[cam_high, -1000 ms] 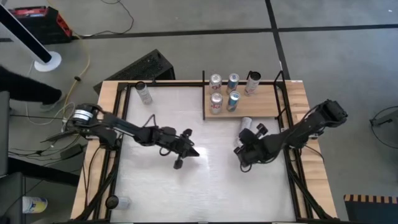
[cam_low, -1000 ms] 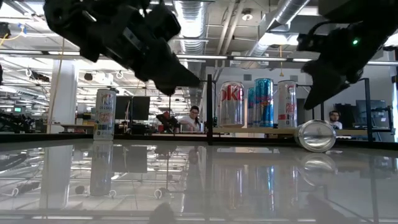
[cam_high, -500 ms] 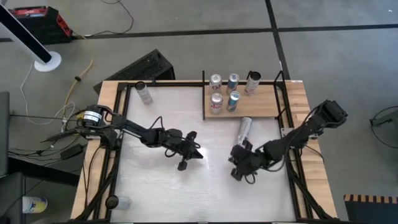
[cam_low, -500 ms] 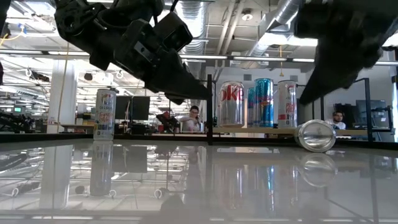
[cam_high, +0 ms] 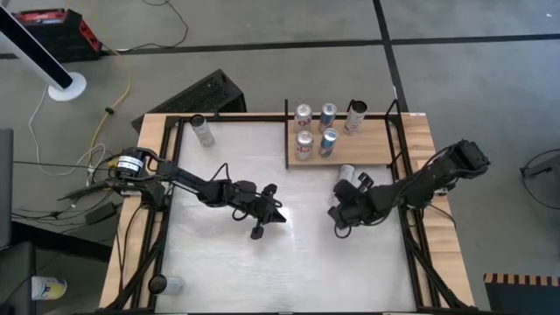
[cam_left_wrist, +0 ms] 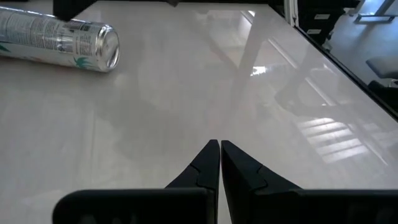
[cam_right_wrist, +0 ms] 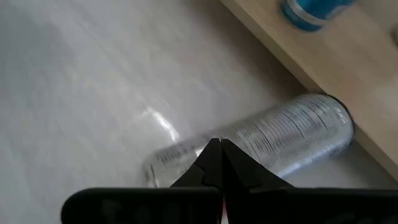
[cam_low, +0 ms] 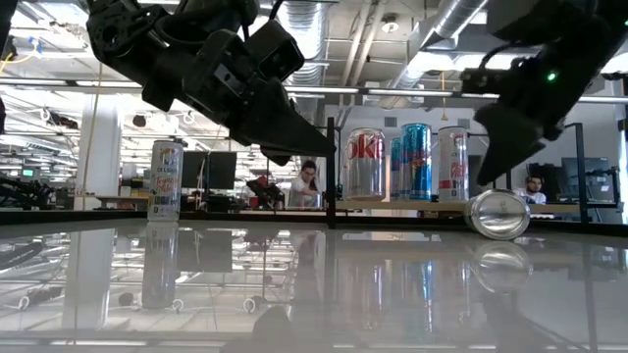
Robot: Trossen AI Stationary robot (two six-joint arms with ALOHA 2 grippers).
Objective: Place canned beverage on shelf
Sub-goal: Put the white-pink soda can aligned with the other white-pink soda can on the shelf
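A silver can [cam_high: 346, 173] lies on its side on the white tabletop, just in front of the wooden shelf [cam_high: 376, 147]. It also shows in the low view [cam_low: 498, 214] and the right wrist view [cam_right_wrist: 280, 143]. My right gripper [cam_high: 339, 199] is shut and hangs over the can's near end [cam_right_wrist: 214, 149], a little above it in the low view [cam_low: 491, 172]. My left gripper [cam_high: 282, 218] is shut and empty over the table's middle [cam_left_wrist: 219, 146], to the left of the can [cam_left_wrist: 56, 38]. Several cans [cam_high: 315, 129] stand upright on the shelf.
One more can [cam_high: 203, 131] stands upright at the table's far left corner [cam_low: 165, 179]. Black rails [cam_high: 287, 131] close off the shelf's ends. A black frame runs along the table's left and right sides. People sit in the room beyond the table [cam_low: 306, 184].
My right gripper first went toward the table's near edge, away from the lying can, then came back toward the far edge and stands over the can's near end again. The can has stayed where it was. My left gripper has shifted a little toward the table's right.
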